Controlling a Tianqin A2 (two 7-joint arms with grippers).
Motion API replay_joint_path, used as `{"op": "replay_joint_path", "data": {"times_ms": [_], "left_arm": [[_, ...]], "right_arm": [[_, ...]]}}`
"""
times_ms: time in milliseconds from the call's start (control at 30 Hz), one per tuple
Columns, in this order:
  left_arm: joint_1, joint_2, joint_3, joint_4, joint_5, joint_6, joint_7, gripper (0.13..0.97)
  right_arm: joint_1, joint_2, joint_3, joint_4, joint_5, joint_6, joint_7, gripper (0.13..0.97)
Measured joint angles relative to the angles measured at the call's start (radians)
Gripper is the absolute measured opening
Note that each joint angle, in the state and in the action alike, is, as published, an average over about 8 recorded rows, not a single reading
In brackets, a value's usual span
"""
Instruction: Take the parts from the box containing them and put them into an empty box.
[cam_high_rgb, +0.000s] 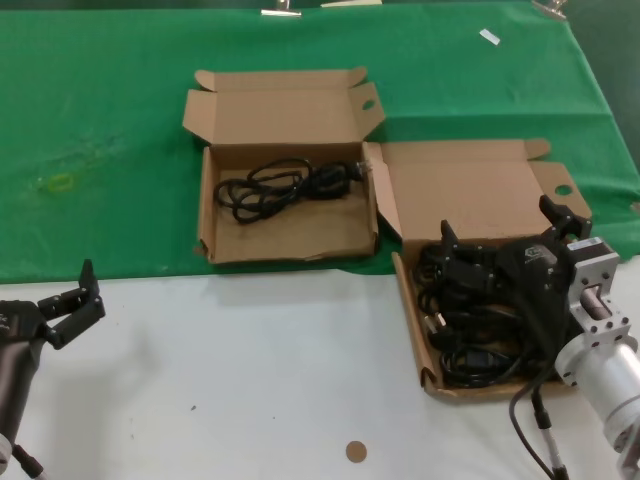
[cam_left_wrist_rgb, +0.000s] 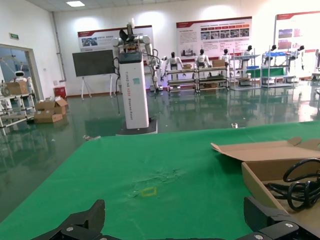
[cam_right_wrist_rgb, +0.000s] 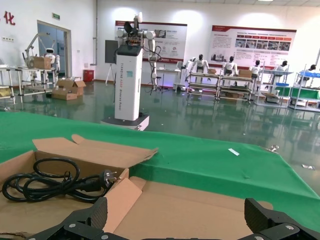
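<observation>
One cable (cam_high_rgb: 290, 187) is lying in the far box (cam_high_rgb: 285, 245), while the open right hand (cam_high_rgb: 505, 235) is hovering over the pile of cables (cam_high_rgb: 470, 335) remaining in the near box (cam_high_rgb: 412, 310); the left hand (cam_high_rgb: 72, 305) is waiting open over the counter (cam_high_rgb: 220, 380).

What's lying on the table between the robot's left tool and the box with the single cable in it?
Nothing: in the head view, only bare white tabletop and green mat separate the left tool from that box holding one cable.

Coiled cable (cam_high_rgb: 285, 187) in left box (cam_high_rgb: 286, 243), cable pile (cam_high_rgb: 472, 320) in right box (cam_high_rgb: 410, 310)
</observation>
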Motion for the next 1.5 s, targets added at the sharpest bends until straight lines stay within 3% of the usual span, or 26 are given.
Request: {"op": "replay_joint_path", "data": {"times_ms": [1500], "left_arm": [[0.000,0.000,0.000,0.000,0.000,0.000,0.000,0.966]], "right_arm": [[0.000,0.000,0.000,0.000,0.000,0.000,0.000,0.966]]}}
